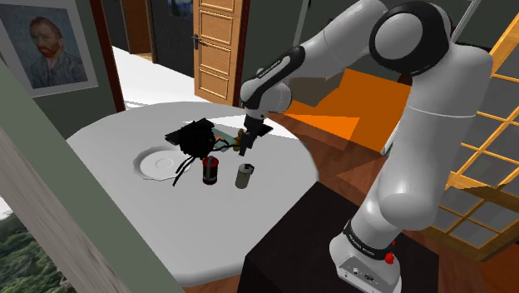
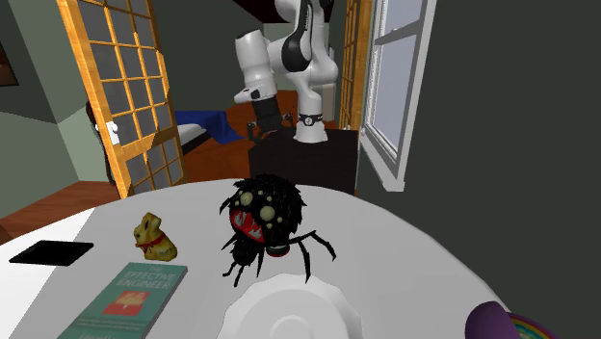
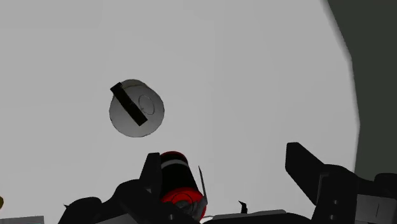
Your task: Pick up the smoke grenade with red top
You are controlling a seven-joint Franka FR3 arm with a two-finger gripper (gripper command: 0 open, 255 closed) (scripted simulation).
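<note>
The smoke grenade with the red top [image 1: 210, 170] is a dark can standing upright on the white round table [image 1: 108, 150]. A grey can [image 1: 244, 176] stands just to its right in the shoulder view. My gripper [image 1: 244, 148] hangs open well above the two cans, touching neither. In the wrist view the red-topped grenade [image 3: 179, 186] shows close beside one finger [image 3: 151, 173], partly hidden by the hand. The grey can's top [image 3: 136, 108] with its black lever lies further out. Nothing is between the fingers of the gripper [image 3: 222, 153].
A black toy spider [image 1: 195, 137] [image 2: 262, 223] sits close behind the cans, next to a white plate [image 1: 158, 162] [image 2: 289, 308]. A green book [image 2: 130, 299], a gold bunny [image 2: 152, 238] and a black phone [image 2: 50, 252] lie beyond. The table edge is near the stand [image 1: 283, 241].
</note>
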